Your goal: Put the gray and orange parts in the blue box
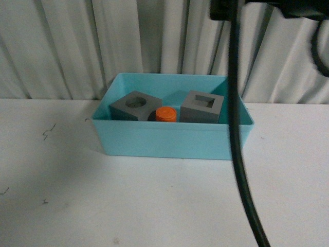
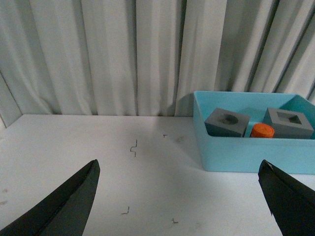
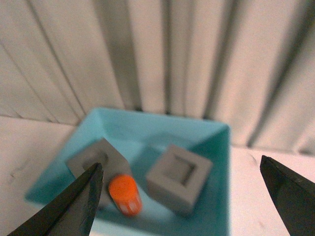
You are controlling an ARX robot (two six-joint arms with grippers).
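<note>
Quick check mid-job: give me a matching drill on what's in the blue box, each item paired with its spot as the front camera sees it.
Items:
1. cube with round recess
2. cube with square recess
3. orange cylinder
4. blue box

Spots:
A. middle of the box
B. on the white table
C. left in the box
D. right in the box

Pairs: 1-C, 2-D, 3-A, 4-B

2 gray cubes (image 1: 134, 105) (image 1: 202, 107), 1 orange cylinder (image 1: 166, 114), 1 blue box (image 1: 164, 140), 1 black cable (image 1: 236, 128), 2 grippers (image 2: 179, 196) (image 3: 182, 201)
</note>
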